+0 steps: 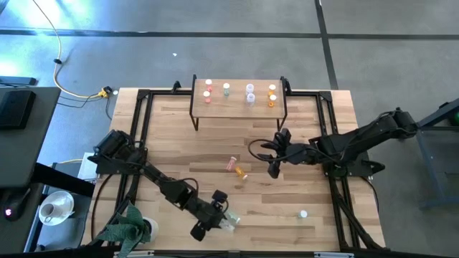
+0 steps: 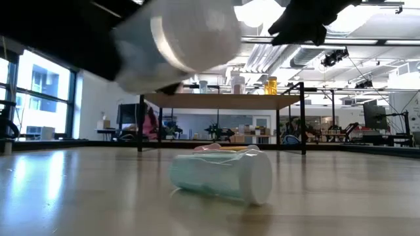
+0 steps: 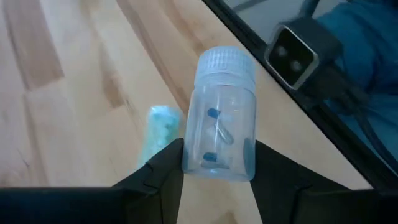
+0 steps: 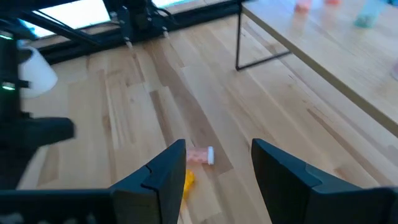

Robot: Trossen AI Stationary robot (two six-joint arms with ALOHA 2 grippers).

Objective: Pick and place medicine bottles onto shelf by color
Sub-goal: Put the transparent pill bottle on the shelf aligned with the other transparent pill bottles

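My left gripper [image 1: 222,216] is near the table's front edge, shut on a clear medicine bottle [image 3: 221,124] that has a white cap and blue capsules inside. Below it a pale green bottle [image 2: 223,174] lies on its side on the table. My right gripper [image 1: 275,163] hangs open above mid-table with nothing between its fingers. A pink bottle [image 4: 200,155] and an orange bottle [image 4: 186,180] lie on the table ahead of it. The shelf [image 1: 239,107] stands at the far edge and carries red, green, clear and orange bottles upright. My left gripper pinches the clear bottle's body at its bottom end [image 3: 214,168] between the two fingers. The fingers slant down and lie along the bottle, whose cap [image 3: 225,62] points away from them. The bottle is lifted clear of the table.
Another white-capped bottle [image 1: 303,213] stands at the near right. A small camera block [image 3: 295,50] sits at the table's front edge, just beyond the held bottle. Black frame rails [image 1: 140,129] run along both sides. A potted plant [image 1: 129,228] stands on the near-left corner.
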